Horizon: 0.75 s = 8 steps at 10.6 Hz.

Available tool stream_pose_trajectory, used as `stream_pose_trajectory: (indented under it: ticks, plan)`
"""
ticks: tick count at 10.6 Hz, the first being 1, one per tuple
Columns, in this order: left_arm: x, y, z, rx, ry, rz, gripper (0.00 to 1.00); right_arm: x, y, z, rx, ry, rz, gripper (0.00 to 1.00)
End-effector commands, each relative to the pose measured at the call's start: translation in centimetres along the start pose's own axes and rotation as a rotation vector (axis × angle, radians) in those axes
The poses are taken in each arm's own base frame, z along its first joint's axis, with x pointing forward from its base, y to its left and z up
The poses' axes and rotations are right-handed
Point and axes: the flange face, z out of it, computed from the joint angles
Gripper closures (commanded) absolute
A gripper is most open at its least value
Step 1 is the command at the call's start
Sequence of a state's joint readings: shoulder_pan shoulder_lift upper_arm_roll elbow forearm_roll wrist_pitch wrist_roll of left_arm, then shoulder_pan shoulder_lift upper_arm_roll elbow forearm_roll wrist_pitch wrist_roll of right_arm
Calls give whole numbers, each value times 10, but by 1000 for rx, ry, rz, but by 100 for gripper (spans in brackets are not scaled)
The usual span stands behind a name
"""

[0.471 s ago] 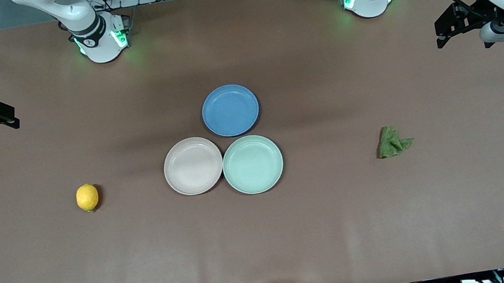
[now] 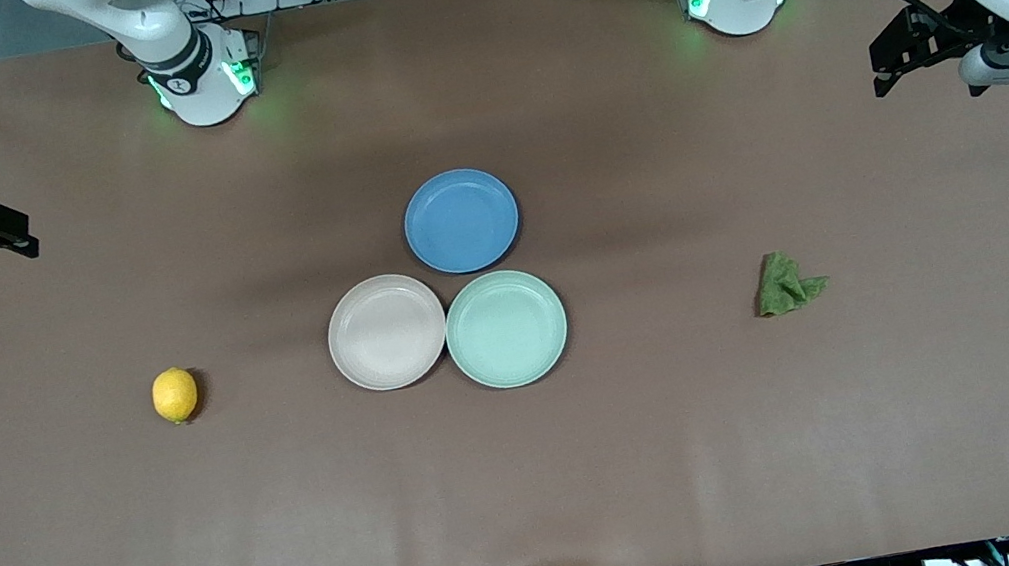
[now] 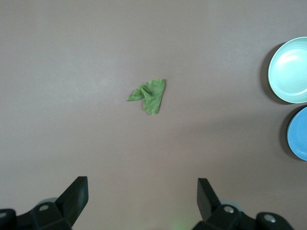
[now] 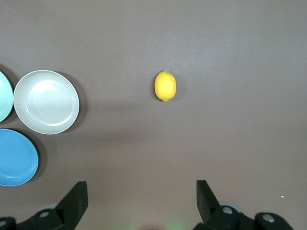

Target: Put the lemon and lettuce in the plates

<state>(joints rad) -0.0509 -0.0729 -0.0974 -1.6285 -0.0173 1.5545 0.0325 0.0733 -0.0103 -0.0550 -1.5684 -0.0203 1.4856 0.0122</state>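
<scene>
Both pincers stand wide apart and empty: left gripper [image 3: 142, 191] raised over bare table at its own end, right gripper [image 4: 142, 191] likewise, apparently poised to start. Lemon [image 2: 175, 395] lies toward the right arm's end, lettuce [image 2: 786, 284] toward the left's, suiting one arm each; neither is plated. Beige-pink plate [image 2: 387, 331] touches mint plate [image 2: 506, 328]. No legible writing.
</scene>
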Motion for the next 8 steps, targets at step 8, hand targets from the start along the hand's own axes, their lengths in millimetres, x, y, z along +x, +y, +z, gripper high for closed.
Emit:
stream_pose_trajectory:
  ticks: [8]
  plan:
    - [5,8,35,21,-19,0,0,3,11,6,0,-21,20,0]
